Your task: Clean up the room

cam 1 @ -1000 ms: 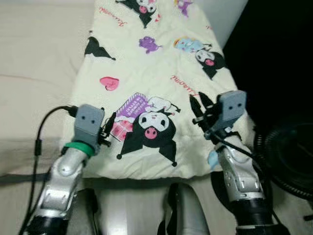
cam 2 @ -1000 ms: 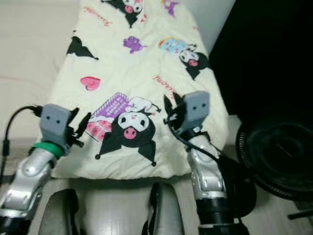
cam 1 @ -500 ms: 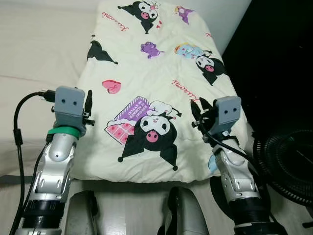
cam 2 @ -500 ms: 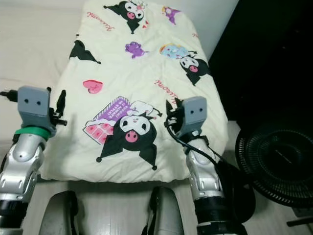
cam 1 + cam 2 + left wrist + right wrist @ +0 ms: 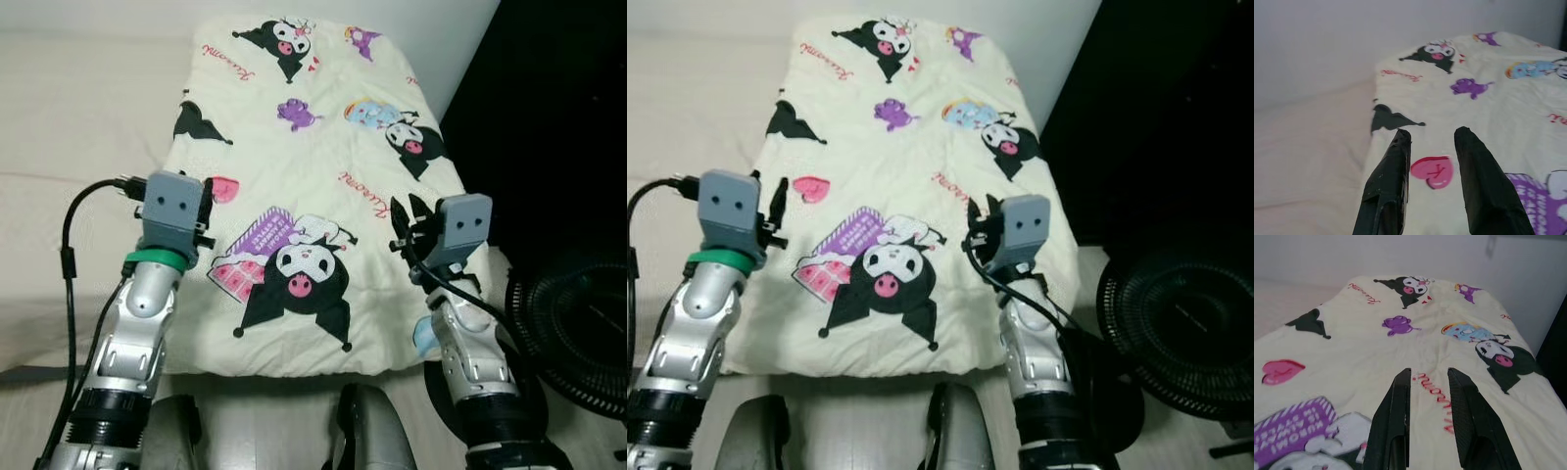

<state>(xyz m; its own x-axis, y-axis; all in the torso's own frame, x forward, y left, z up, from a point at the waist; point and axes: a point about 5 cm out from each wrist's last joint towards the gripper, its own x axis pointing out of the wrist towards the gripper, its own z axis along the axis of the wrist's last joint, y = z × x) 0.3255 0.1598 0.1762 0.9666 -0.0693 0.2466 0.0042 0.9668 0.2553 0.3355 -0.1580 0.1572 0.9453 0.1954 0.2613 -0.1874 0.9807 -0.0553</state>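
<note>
The bed (image 5: 69,147), pale and bare along the robot's left, is carrying the one item of concern. The cartoon-print blanket (image 5: 313,147) is lying flat and folded into a long thick pad, running away from the robot toward the wall, with its near hem hanging just over the bed's front edge. To the robot's right a black fan (image 5: 578,323) is standing on the floor, close to the blanket's near right corner.

Judged from its puffed edges and soft creases, the blanket is looking light, limp and bulky. It is likely to sag and unfold when lifted from one point, so a two-handed hold seems called for. It is not fragile, and the cloth appears to offer good friction. The best hold is likely the near hem, one corner per arm, pinching through the full thickness of the fold so that the layers are not separating.

The left pincer (image 5: 1432,147) is hovering over the blanket's left margin, just by the pink heart (image 5: 1432,172), its fingers (image 5: 1476,171) standing a moderate gap apart and holding nothing. The right pincer (image 5: 1429,382) is hanging above the right half near the red lettering (image 5: 1437,387), fingers parted narrowly, also empty. Neither is visibly touching the cloth.
</note>
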